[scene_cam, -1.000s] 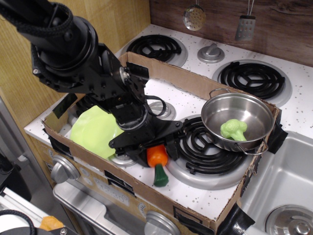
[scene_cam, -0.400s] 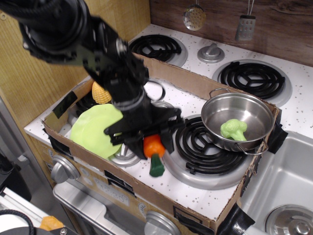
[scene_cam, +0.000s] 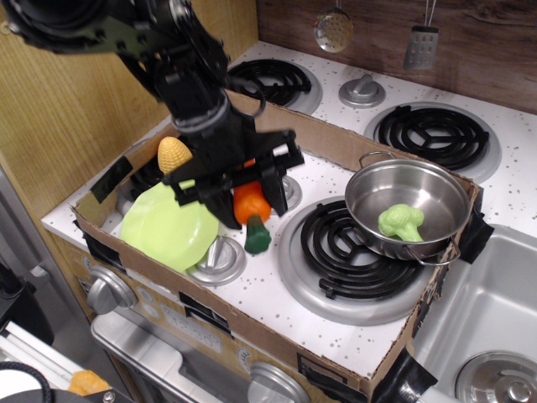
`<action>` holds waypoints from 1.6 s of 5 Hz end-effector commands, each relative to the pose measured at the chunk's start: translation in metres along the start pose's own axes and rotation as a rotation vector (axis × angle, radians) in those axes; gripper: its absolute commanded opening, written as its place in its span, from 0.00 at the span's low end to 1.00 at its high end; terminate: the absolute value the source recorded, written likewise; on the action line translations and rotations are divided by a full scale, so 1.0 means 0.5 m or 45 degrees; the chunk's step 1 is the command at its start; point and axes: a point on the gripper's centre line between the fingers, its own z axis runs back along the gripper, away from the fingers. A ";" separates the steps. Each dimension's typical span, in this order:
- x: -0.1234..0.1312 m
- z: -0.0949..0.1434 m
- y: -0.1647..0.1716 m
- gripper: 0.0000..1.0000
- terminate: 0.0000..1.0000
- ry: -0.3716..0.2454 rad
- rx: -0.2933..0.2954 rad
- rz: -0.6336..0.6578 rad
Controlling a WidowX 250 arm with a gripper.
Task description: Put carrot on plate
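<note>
The glossy orange toy carrot [scene_cam: 251, 206] with its dark green top is held off the counter [scene_cam: 277, 277], clamped in the black pincer [scene_cam: 243, 191], just right of the lime-green round plastic plate [scene_cam: 168, 228]. The carrying step is judged in hand; a leftward shift over the plate, then release, is called for.

carrot [scene_cam: 251, 210]: glossy orange, tapered, dark green stubby top pointing down and toward the camera | tilted steeply, lifted clear of the counter | just right of the plate's edge || plate [scene_cam: 164, 228]: light lime-green, round, shallow | lying at the box's front-left, nothing on it
</note>
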 end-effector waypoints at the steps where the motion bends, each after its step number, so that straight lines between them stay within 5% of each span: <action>1: 0.029 0.046 0.032 0.00 0.00 -0.367 -0.037 0.178; 3: 0.061 0.043 0.094 0.00 0.00 -0.365 -0.102 0.373; 6: 0.054 -0.033 0.133 0.00 0.00 -0.299 -0.219 0.388; 7: 0.060 -0.022 0.131 1.00 0.00 -0.306 -0.216 0.345; 8: 0.068 0.003 0.122 1.00 0.00 -0.321 -0.150 0.309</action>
